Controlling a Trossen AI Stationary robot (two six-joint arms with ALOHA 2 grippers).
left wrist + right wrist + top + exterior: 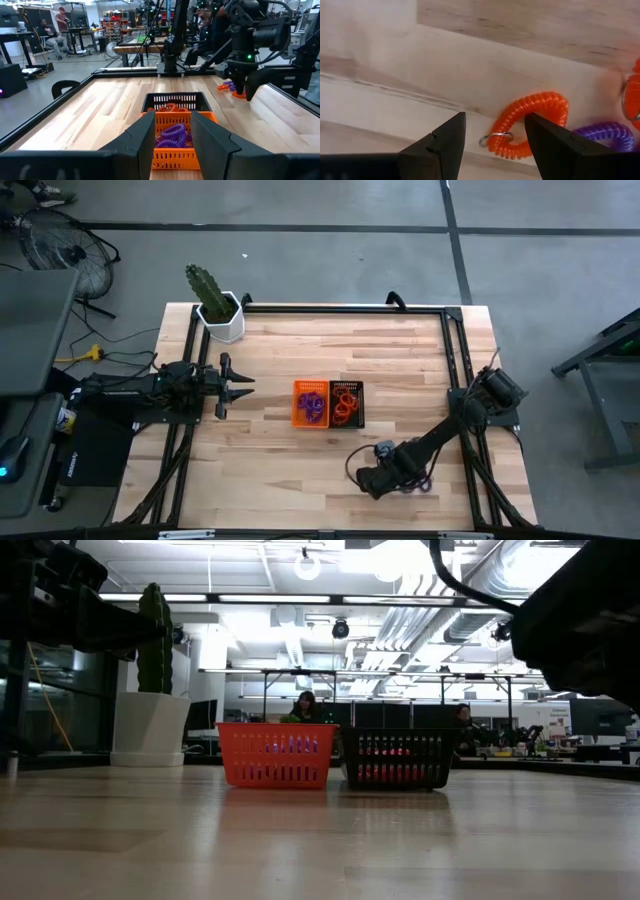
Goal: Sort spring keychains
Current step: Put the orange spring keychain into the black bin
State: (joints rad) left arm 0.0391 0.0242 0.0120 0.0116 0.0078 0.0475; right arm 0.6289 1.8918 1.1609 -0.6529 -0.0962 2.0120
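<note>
An orange bin (310,403) holds purple spring keychains (172,135). A black bin (348,403) right beside it holds orange ones (172,107). Both stand at the table's middle. My right gripper (372,480) is open near the table's front edge, pointing down. Its fingers stand on either side of an orange keychain (532,122) that lies flat on the wood. A purple keychain (605,134) and another orange one (632,95) lie next to it. My left gripper (245,387) is open and empty, level, left of the bins and pointing at them (172,120).
A white pot with a cactus (218,308) stands at the far left corner. A black frame rail (340,308) runs along the far edge and down both sides. Bare wood lies between the bins and the near edge.
</note>
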